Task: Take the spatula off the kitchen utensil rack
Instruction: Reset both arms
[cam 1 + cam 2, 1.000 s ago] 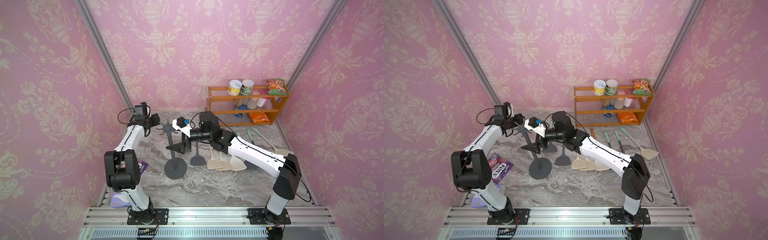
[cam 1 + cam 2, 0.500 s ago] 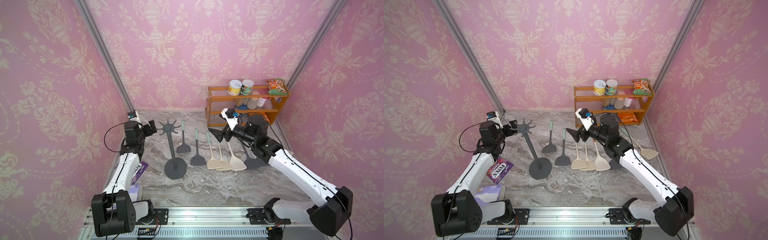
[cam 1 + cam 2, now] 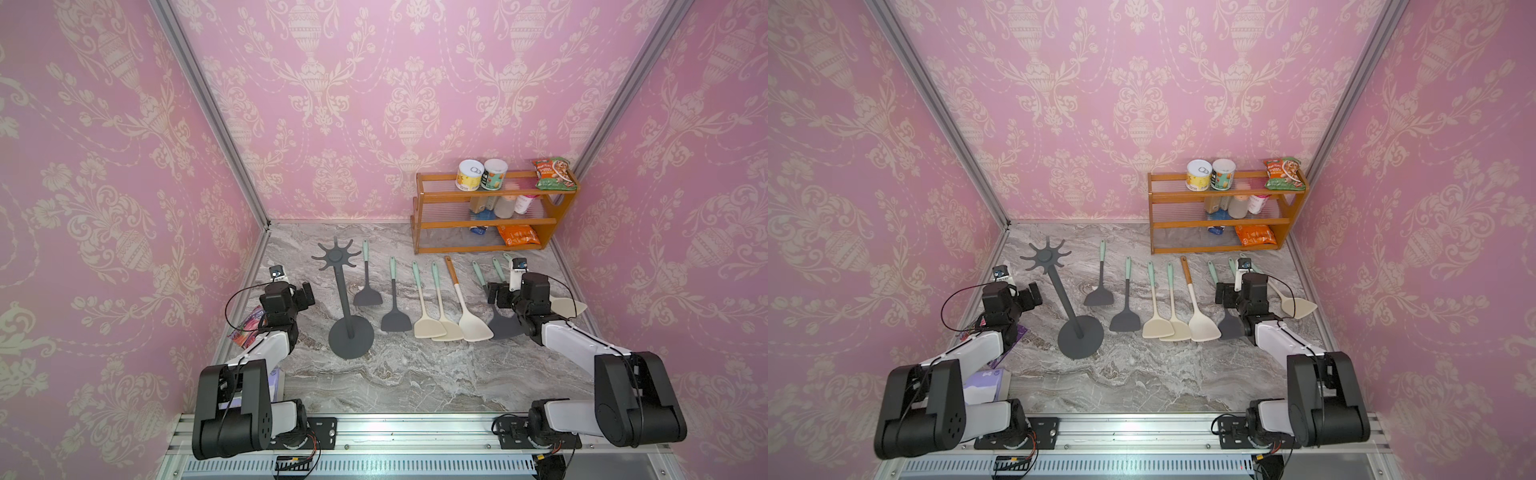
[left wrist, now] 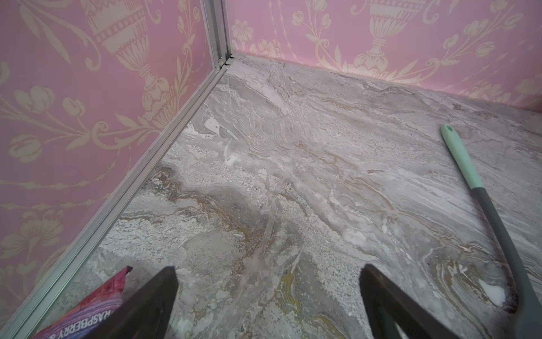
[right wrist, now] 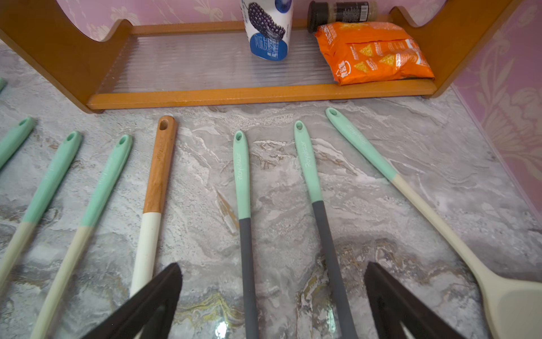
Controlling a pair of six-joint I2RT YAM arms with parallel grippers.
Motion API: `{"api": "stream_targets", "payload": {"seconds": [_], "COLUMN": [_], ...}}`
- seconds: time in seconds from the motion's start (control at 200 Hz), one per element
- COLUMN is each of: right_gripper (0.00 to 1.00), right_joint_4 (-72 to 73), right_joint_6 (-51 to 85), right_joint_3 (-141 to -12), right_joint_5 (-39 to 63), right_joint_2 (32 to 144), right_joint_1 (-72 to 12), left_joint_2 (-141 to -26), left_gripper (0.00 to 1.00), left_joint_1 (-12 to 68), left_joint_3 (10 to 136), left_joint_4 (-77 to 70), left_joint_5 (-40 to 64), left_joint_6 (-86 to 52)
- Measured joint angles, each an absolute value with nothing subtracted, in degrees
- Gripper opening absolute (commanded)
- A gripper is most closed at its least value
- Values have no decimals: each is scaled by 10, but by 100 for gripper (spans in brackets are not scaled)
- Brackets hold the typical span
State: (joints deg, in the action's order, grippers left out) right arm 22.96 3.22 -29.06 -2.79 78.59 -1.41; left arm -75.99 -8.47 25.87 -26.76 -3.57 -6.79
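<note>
The dark grey kitchen utensil rack [image 3: 351, 336] [image 3: 1080, 337] stands left of centre in both top views, its hooks bare. Several spatulas lie in a row on the marble. Nearest the rack is a dark one with a mint handle [image 3: 367, 286] [image 3: 1100, 286], whose handle [image 4: 463, 164] shows in the left wrist view. My left gripper [image 3: 307, 293] [image 3: 1034, 296] [image 4: 268, 281] is open and empty, left of the rack pole. My right gripper [image 3: 494, 293] [image 3: 1223, 295] [image 5: 272, 281] is open above two dark spatula handles [image 5: 243, 176] at the row's right end, touching neither.
An orange wooden shelf [image 3: 486, 224] [image 5: 258, 94] with cans, bottles and snack bags stands at the back right. A purple snack packet [image 3: 249, 328] [image 4: 96, 305] and a tissue pack [image 3: 988, 384] lie by the left wall. The pink walls close in on both sides.
Both arms have drawn back from the rack to their own sides. The left gripper has opened. A dark spatula still lies beside the rack where the right gripper was.
</note>
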Motion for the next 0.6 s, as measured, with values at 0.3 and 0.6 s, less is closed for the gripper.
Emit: {"api": "stream_targets", "payload": {"seconds": [0.3,0.6], "right_gripper": [100,100], "right_joint_4": [461,533], "right_joint_6": [26,19], "right_joint_3": [-213,-196], "right_joint_5": [-4,1], "right_joint_2": [872,887], "right_joint_1": [-5,-10], "left_joint_2": [-896,-901], "left_gripper": [99,99], "left_joint_1": [-48,-24], "left_joint_3": [226,210], "left_joint_4": [-415,-489], "left_joint_5": [56,57], "left_joint_6": [-33,-7]}}
